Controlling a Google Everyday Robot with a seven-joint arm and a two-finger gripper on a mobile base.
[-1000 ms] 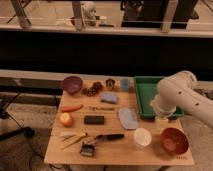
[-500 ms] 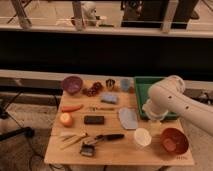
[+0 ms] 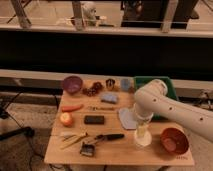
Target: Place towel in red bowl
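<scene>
Camera view shows you the gripper (image 3: 142,131) low over the counter's (image 3: 112,151) front right, just beside the flat towel (image 3: 127,118), likely lining up a pick; open or closed, you cannot tell. At the front-right corner sits the red bowl (image 3: 175,141).

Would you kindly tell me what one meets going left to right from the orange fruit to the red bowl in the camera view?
Orange fruit → black block → towel → gripper, hanging over the white cup → red bowl.
</scene>
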